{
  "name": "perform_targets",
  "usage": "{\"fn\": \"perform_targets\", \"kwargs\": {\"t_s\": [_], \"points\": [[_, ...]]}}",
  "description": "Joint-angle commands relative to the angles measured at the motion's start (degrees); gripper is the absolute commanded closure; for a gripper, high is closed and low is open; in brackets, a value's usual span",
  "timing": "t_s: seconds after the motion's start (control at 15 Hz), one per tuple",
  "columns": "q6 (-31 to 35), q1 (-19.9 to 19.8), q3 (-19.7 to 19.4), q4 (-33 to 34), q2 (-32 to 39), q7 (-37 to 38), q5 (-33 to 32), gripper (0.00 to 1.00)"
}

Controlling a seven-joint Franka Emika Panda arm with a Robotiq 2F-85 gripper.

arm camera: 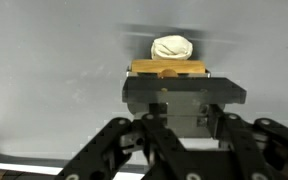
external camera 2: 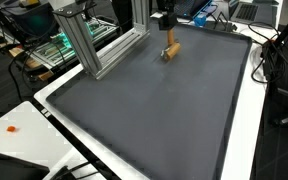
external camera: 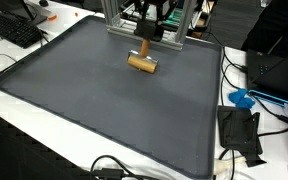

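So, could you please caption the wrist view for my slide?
Gripper holding a tan wooden roller on a grey mat, a white crumpled lump just beyond.

Exterior view: camera high, facing steeply down across the grey mat (external camera: 104, 120) from the edge well apart from the gripper (external camera: 146, 42). The aluminium frame (external camera: 184, 30) stands just behind the gripper. Middle range.

Exterior view: camera high at a mat (external camera 2: 154, 120) corner, facing diagonally. The gripper (external camera 2: 169, 36) is far off and the frame (external camera 2: 84, 45) is beside it.

Wrist view: camera very near, just behind the gripper (arm camera: 182, 100), facing along its fingers onto the mat ahead.

Shared: both exterior views cover the mat, frame and gripper. The wrist view shares only the patch at the gripper, with the wooden roller (arm camera: 169, 68).
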Motion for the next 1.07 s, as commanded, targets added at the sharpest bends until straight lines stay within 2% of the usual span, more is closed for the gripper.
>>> {"fn": "perform_targets", "kwargs": {"t_s": [0.0, 0.6, 1.0], "points": [[-2.8, 1.6, -0.8, 0.1, -2.3, -0.9, 2.1, 0.78], [-4.1, 1.8, -1.1, -1.8, -2.7, -1.4, 2.4, 0.78], [-6.2, 2.4, -1.3, -2.3, -3.5, -3.7, 5.1, 0.78]]}}
